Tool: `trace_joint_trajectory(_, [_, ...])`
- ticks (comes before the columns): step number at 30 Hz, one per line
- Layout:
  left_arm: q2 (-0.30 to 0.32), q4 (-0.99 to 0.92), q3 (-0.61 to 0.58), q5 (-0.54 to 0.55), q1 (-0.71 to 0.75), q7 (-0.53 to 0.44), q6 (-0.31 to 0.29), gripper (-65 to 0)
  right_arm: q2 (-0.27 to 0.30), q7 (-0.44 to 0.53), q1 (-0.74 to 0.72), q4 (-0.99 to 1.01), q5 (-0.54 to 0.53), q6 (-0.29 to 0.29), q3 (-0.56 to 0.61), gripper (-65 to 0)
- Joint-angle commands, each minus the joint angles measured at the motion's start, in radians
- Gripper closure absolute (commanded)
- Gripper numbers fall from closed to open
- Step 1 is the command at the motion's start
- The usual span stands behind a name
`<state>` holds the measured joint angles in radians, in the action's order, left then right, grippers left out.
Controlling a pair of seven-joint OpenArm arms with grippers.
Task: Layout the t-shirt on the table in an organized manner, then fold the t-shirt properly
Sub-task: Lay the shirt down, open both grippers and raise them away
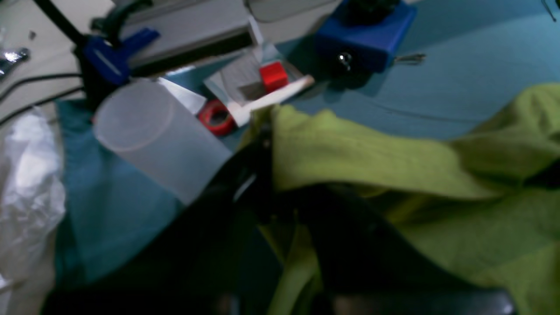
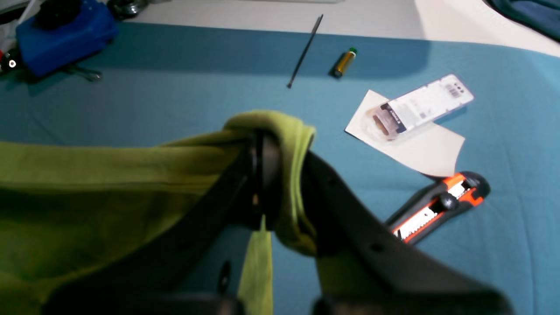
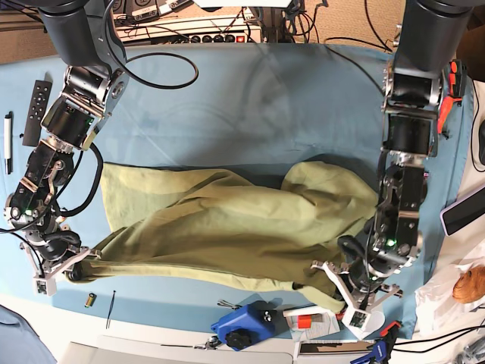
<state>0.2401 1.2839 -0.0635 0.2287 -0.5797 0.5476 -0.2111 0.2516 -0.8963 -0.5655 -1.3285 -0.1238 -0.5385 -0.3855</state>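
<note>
The olive-green t-shirt [image 3: 227,227] lies spread and rumpled across the near half of the blue-covered table [image 3: 227,98]. My left gripper [image 1: 264,131] is shut on a bunched edge of the t-shirt [image 1: 358,148]; in the base view this gripper [image 3: 333,284] is at the shirt's lower right corner. My right gripper [image 2: 258,142] is shut on a rolled hem of the t-shirt [image 2: 109,175], held a little above the cloth. It shows in the base view [image 3: 76,265] at the shirt's lower left corner.
A blue box [image 1: 365,35], red cube [image 1: 274,75], red tape ring [image 1: 216,117] and translucent cup [image 1: 148,135] crowd the left gripper. By the right gripper lie a utility knife [image 2: 437,205], plastic package [image 2: 420,107], battery [image 2: 344,62] and cable tie [image 2: 305,50].
</note>
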Motion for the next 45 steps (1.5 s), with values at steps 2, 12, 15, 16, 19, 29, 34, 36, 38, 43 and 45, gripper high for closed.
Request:
trace_joint_trajectory(2, [-0.014,-0.020,0.005,0.006,-0.064,-0.044,0.001,0.0,0.018,0.061,-0.033,0.011,0.009,0.005,0.000,0.0])
trace_joint_trajectory(12, [-0.094,-0.329,0.005,0.002,-0.199,-0.141,-0.012,0.0,0.018,0.194,-0.034,0.119,0.069,0.039,0.000,-9.0])
trace_joint_trajectory(15, [-0.115,-0.396,0.005,-0.058,-0.220,-0.181,-0.021,-15.0,0.018,0.254,-0.034,0.119,0.073,0.039,0.000,-24.0])
trace_joint_trajectory(16, [-0.119,-0.402,0.005,-0.068,-0.224,-0.182,-0.019,-20.5,0.018,0.267,-0.036,0.119,0.073,0.043,0.000,-25.4])
trace_joint_trajectory(19, [-0.124,-0.402,0.005,-0.072,-0.233,-0.182,-0.019,-28.1,0.020,0.283,-0.050,0.120,0.073,0.067,0.000,-25.5])
trace_joint_trajectory(29, [-0.123,-0.402,0.005,-0.072,-0.271,-0.182,-0.019,-28.1,0.046,0.240,-0.139,0.120,0.068,0.121,-0.001,-25.5])
trace_joint_trajectory(34, [-0.123,-0.402,0.005,-0.072,-0.328,-0.182,-0.014,-28.1,0.045,0.195,-0.167,0.120,0.068,0.165,-0.001,-25.5])
trace_joint_trajectory(36, [-0.123,-0.402,0.005,-0.073,-0.347,-0.182,-0.015,-28.1,0.045,0.187,-0.166,0.120,0.068,0.165,-0.001,-25.5])
trace_joint_trajectory(38, [-0.123,-0.402,0.005,-0.080,-0.362,-0.182,-0.015,-28.1,0.045,0.185,-0.166,0.120,0.068,0.165,-0.001,-25.5])
trace_joint_trajectory(43, [-0.119,-0.402,0.005,-0.079,-0.370,-0.130,-0.015,-27.9,0.046,0.144,-0.166,0.119,0.032,0.165,-0.001,-25.5])
trace_joint_trajectory(45, [-0.117,-0.402,0.005,-0.068,-0.370,-0.071,-0.015,-27.9,0.046,0.125,-0.166,0.119,0.007,0.163,-0.003,-25.5])
